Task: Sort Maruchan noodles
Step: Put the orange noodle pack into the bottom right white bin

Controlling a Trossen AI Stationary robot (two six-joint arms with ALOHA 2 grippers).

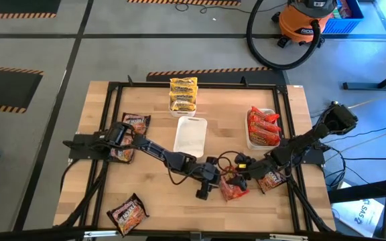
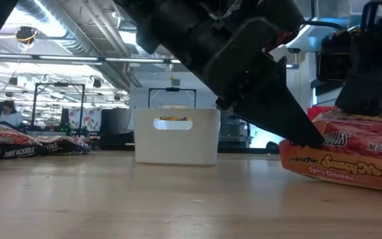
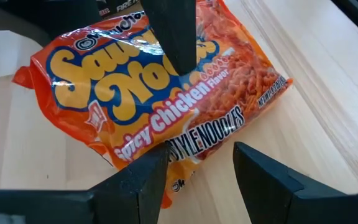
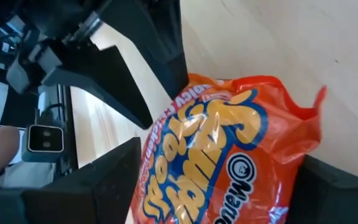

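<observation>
The right gripper point(image 1: 238, 179) was seen with its fingers spread wide astride the red-orange noodle packet point(image 1: 232, 188), which lay flat on the table point(image 1: 159, 207) at about five o'clock from the table's centre. The left gripper point(image 1: 204, 190), fingers apart and empty, was positioned just beside the packet at its nine o'clock. At twelve o'clock the white tray point(image 1: 190, 136) was seen, at two o'clock the tray of red-orange packets point(image 1: 263, 127).

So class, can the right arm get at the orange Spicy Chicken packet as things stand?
Probably yes. The right gripper is open with the orange packet between its fingers; the left gripper, also open at the packet's edge, crowds it.
</observation>
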